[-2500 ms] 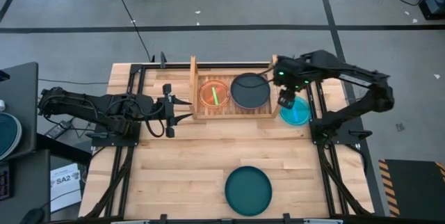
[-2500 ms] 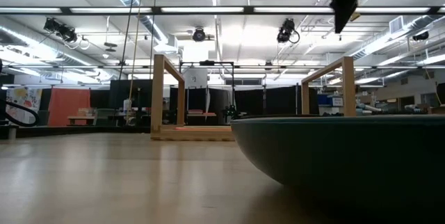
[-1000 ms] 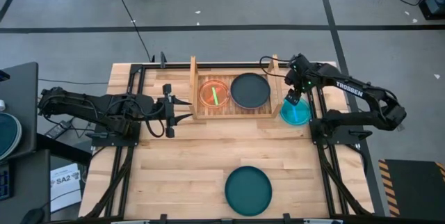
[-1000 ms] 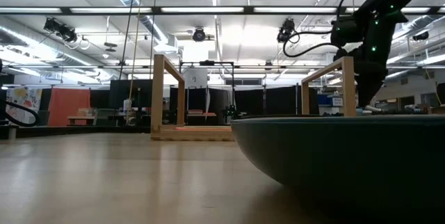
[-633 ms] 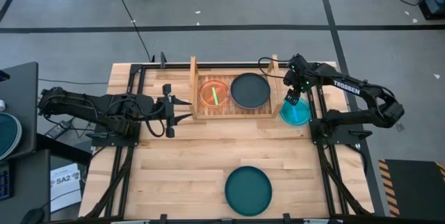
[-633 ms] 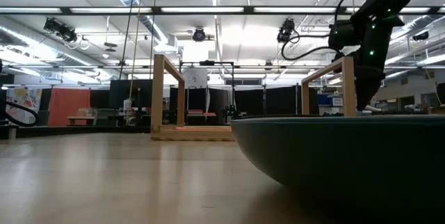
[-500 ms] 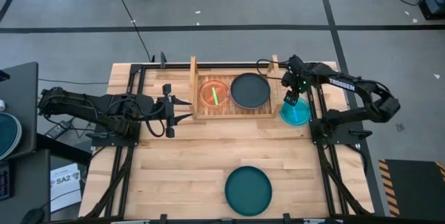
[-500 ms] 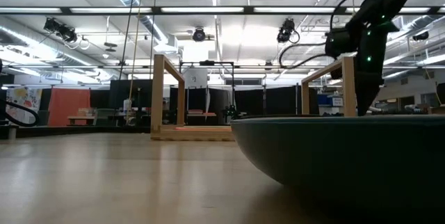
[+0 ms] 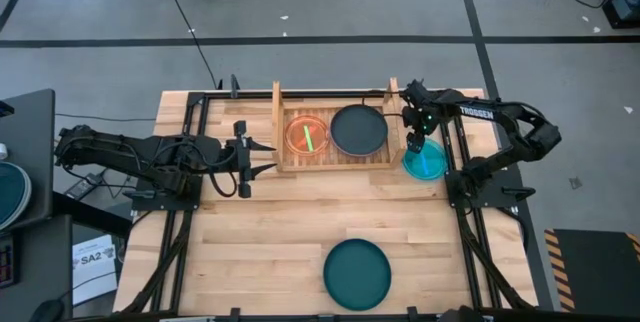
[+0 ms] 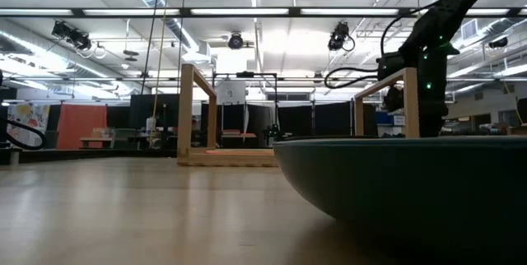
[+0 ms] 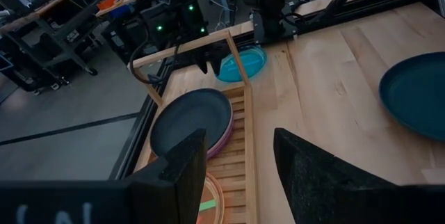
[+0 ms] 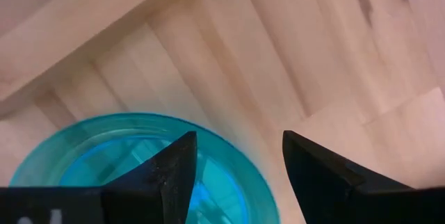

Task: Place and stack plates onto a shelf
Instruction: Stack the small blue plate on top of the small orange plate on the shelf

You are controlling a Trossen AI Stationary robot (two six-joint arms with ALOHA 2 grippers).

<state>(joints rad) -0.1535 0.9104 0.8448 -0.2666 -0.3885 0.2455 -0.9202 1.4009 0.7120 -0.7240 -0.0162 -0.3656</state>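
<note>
The wooden shelf (image 9: 335, 134) stands at the table's far side. It holds the orange plate (image 9: 308, 135) and a dark plate (image 9: 360, 129) that lies on a pinkish one (image 11: 221, 139). The cyan plate (image 9: 426, 161) lies flat on the table just right of the shelf. My right gripper (image 9: 413, 145) points down over its left far rim, open, one finger over the plate (image 12: 139, 158) and one over bare wood. A dark teal plate (image 9: 357, 274) lies near the near edge. My left gripper (image 9: 262, 157) waits open, left of the shelf.
The shelf's right side board (image 9: 394, 112) stands close beside my right gripper. Dark frame rails (image 9: 455, 172) run along the table's left and right sides. Bare wood (image 9: 270, 222) lies between the shelf and the teal plate, which fills the foreground of the low view (image 10: 412, 183).
My right gripper has come lower over the cyan plate's rim. Its arm still reaches in from the table's right side. No plate has moved.
</note>
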